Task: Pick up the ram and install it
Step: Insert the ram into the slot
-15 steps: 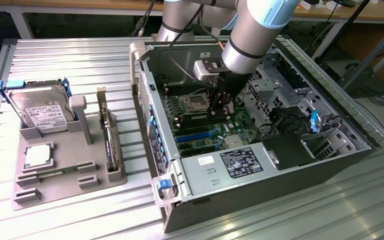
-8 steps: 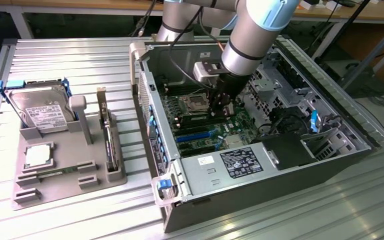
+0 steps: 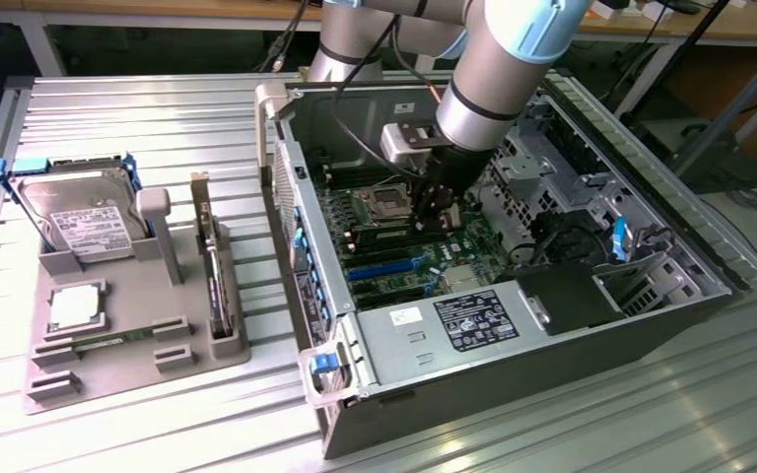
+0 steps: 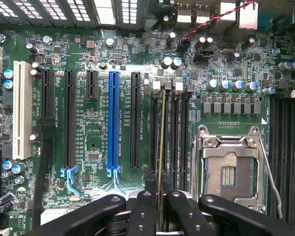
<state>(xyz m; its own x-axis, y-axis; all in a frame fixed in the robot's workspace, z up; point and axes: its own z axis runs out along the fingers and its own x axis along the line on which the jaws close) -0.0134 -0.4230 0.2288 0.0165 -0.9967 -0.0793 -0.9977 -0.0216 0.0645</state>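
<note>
My gripper (image 3: 438,212) reaches down inside the open computer case (image 3: 511,325), over the motherboard (image 3: 412,261). In the wrist view the ram (image 4: 161,142) appears edge-on as a thin green-gold strip. It is clamped between my two black fingers (image 4: 142,211), and the gripper (image 4: 161,196) is shut on it. The stick lines up along the row of black memory slots (image 4: 173,132), just beside the empty processor socket (image 4: 229,169). I cannot tell whether its lower edge touches a slot. A second slim green stick (image 3: 96,341) lies on the grey fixture (image 3: 129,370) outside the case.
The fixture at the exterior view's left also carries a hard drive (image 3: 76,217), a silver processor chip (image 3: 76,305) and a dark expansion card (image 3: 214,286). Long expansion slots, one of them blue (image 4: 113,123), run beside the memory slots. Case walls and the power supply (image 3: 484,320) close in around the arm.
</note>
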